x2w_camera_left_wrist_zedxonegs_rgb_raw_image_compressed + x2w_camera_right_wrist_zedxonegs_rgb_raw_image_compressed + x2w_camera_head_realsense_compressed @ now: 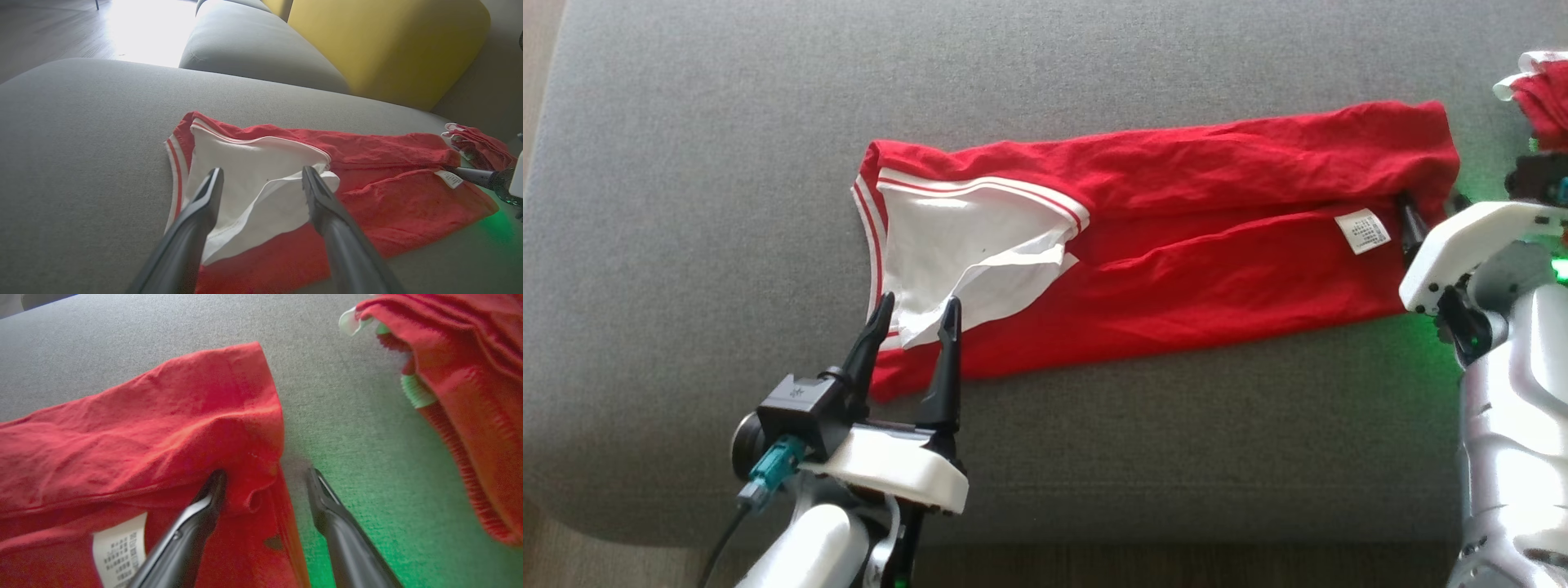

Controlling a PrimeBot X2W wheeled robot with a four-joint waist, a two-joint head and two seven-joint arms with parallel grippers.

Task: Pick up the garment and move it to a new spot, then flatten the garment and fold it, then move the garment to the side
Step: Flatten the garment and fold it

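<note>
- Lower left of head view: left gripper (919, 304), fingers spread wide, nothing between them. Tips over the near-left corner of the garment (1192, 237), just at the lower edge of its white panel (947, 237). Contact with the cloth: cannot tell.
- Left wrist view: the two fingers straddling the loose white flap, red fabric beneath and beyond.
- Centre of head view: garment flat on the grey sofa cushion (686, 204), already doubled into a long narrow band. Long axis left to right across the frame, climbing slightly toward the right. A lengthwise crease along the middle.
- Right of centre: white care label (1362, 231) near the band's right end.
- Right edge: right gripper (265, 473), fingers apart, clamped on nothing. In the right wrist view, one finger against the puckered fold at the garment's right end, the other out over bare cushion.
- Judged from the layout: one gripper at each short end, ends well apart along the long axis. Left arm nearer the white-panel end, right arm nearer the label end. Next fold likely across that axis, one end carried to the other.
- Upper right corner: second red cloth (1543, 98), bunched, apart from the garment but near the right arm. Possible snag.
</note>
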